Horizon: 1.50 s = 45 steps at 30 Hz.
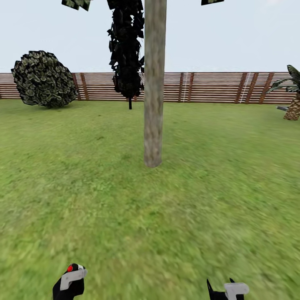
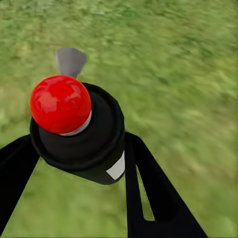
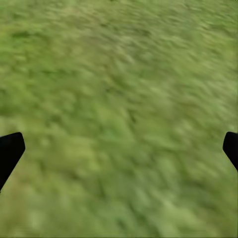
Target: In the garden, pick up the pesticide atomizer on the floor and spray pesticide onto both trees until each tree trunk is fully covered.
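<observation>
Holding the pesticide atomizer [image 2: 79,131] in my left gripper [image 2: 74,148], I see its two black fingers [image 2: 148,193] pinched against the black body from either side. In the left wrist view its glossy red round cap [image 2: 60,104] faces the camera, so its long axis runs away from the wrist toward the lawn [image 2: 178,74], with a small grey nozzle piece [image 2: 70,60] jutting out beyond the cap. In the head view the atomizer sits low at my left, red dot up, a white part across its top.

My right gripper [image 3: 119,148] is spread wide with nothing between the fingers, just blurred grass.

Ahead of me stands a tree trunk [image 1: 154,83], a thick upright column of mottled grey-beige bark, rounded where it meets the grass. Behind it hangs a dark, near-black tree [image 1: 126,54] on a thin stem. A rounded, speckled bush [image 1: 43,79] sits to the left by the brown slatted fence [image 1: 208,87], and a short palm [image 1: 291,96] with a scaly trunk stands at the far right. Pale sky lies above the fence.
</observation>
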Motion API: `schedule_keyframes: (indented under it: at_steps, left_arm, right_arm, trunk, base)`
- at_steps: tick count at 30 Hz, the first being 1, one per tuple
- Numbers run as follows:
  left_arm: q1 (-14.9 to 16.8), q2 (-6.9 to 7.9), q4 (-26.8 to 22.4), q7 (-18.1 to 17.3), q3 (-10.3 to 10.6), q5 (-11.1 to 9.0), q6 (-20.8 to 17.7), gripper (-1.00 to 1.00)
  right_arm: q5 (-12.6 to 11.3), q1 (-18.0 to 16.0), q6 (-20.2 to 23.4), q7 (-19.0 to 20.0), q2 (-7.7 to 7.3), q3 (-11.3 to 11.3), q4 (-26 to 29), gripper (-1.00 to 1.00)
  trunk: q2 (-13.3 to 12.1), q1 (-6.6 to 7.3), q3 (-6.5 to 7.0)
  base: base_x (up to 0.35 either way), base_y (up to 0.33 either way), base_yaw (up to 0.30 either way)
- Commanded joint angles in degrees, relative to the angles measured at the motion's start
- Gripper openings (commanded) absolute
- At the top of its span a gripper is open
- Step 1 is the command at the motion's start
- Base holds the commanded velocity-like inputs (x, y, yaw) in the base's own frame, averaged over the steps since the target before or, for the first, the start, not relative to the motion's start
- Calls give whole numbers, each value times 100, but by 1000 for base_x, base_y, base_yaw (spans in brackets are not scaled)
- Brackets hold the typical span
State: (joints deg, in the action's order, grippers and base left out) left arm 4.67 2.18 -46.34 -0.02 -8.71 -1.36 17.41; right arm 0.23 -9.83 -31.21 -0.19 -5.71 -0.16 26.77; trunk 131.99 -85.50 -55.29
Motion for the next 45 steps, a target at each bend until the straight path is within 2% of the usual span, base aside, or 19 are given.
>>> schedule_keyframes:
  at_steps: [1,45]
  left_arm:
    - [3,1,2,0,1,-14,17,-100]
    - [7,1,2,2,1,-14,17,-100]
  right_arm:
    - [3,-2,-17,-1,0,-1,-2,100]
    - [3,-1,-17,2,0,-1,4,100]
  trunk:
    - [2,-2,-5]
    - [2,-2,-5]
  base:
    - [338,0,0]
    - [338,0,0]
